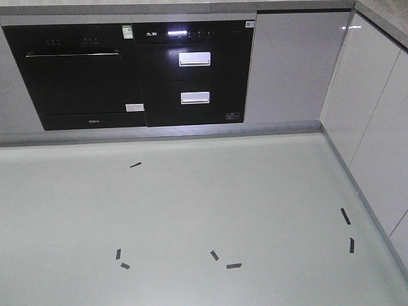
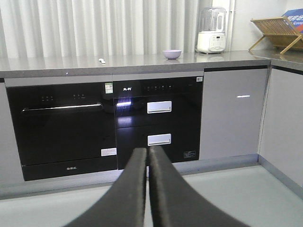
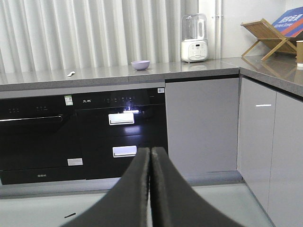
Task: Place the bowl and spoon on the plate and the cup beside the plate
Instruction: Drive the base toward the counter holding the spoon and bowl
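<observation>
**Grippers.** The left gripper (image 2: 147, 151) is clenched, fingers pressed together with nothing between them. The right gripper (image 3: 150, 150) is in the same condition. Both point at the cabinet front, well below the countertop (image 2: 57, 64).

**Location of task items.** The reference landmark is the white appliance (image 3: 194, 38) with the clear jug, standing on the countertop.
- The bowl (image 3: 140, 65) sits upright to the left of the appliance, near it.
- The spoon (image 3: 71, 74) lies flat on the countertop, further left and well apart from the appliance.
- The cup (image 3: 299, 52) stands far to the right of the appliance, past the wooden rack (image 3: 267, 35), and is cut by the frame edge.
- The plate is not in view.

**Handling (estimated).**
- The bowl is probably light, stiff and smooth. Grip it across the rim, one finger inside and one outside, and expect some slip.
- The spoon lies low and is likely to skid. Pinch it across the thick handle.
- The cup is paper and can be crushed. Close on the mid-body with light force.

**Markings.**
- A green-and-white sticker (image 2: 109, 88) sits on the black built-in units below and left of the appliance. Its text is too small to read.
- White characters beside the sticker are illegible.
- A blue board (image 3: 291, 21) behind the rack carries white writing, also unreadable.
</observation>
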You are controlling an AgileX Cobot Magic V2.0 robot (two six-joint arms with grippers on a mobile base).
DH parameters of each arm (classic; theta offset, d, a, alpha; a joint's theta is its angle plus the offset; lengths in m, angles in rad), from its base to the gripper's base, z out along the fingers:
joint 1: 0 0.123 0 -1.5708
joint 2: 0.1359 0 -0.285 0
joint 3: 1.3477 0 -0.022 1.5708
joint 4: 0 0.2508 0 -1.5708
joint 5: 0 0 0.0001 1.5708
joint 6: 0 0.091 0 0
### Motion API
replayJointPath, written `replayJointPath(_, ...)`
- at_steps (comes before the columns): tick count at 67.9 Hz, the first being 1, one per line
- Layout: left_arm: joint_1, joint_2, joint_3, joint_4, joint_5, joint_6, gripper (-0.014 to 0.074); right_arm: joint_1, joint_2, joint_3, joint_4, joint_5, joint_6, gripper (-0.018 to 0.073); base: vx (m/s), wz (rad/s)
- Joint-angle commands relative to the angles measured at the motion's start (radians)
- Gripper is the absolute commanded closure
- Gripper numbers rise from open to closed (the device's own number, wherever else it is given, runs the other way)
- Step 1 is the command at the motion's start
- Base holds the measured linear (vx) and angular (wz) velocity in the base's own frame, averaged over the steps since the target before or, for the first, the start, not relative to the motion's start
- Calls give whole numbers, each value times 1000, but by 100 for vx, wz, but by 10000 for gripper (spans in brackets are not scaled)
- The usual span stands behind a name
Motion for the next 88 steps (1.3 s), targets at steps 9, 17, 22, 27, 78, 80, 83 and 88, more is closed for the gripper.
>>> replayJointPath(9, 4, -15, -18, -8, -70, -6, 603, -6, -6, 11, -6, -73, -4, 570, 0, 0)
replayJointPath(17, 4, -15, -18, -8, -70, -6, 603, -6, -6, 11, -6, -73, -4, 570, 0, 0)
replayJointPath(22, 4, -15, -18, -8, -70, -6, 603, -6, -6, 11, -6, -73, -4, 570, 0, -1)
replayJointPath(27, 4, -15, -18, -8, -70, -6, 603, -6, -6, 11, -6, -73, -4, 570, 1, -2)
replayJointPath(78, 4, -15, -18, -8, -70, -6, 603, -6, -6, 11, -6, -73, -4, 570, 10, 3)
replayJointPath(80, 4, -15, -18, -8, -70, -6, 603, -6, -6, 11, -6, -73, -4, 570, 17, 19)
replayJointPath(83, 4, -15, -18, -8, -70, -6, 603, -6, -6, 11, -6, -73, -4, 570, 17, 18)
replayJointPath(88, 4, -15, -18, -8, -70, -6, 603, -6, -6, 11, -6, -73, -4, 570, 18, 13)
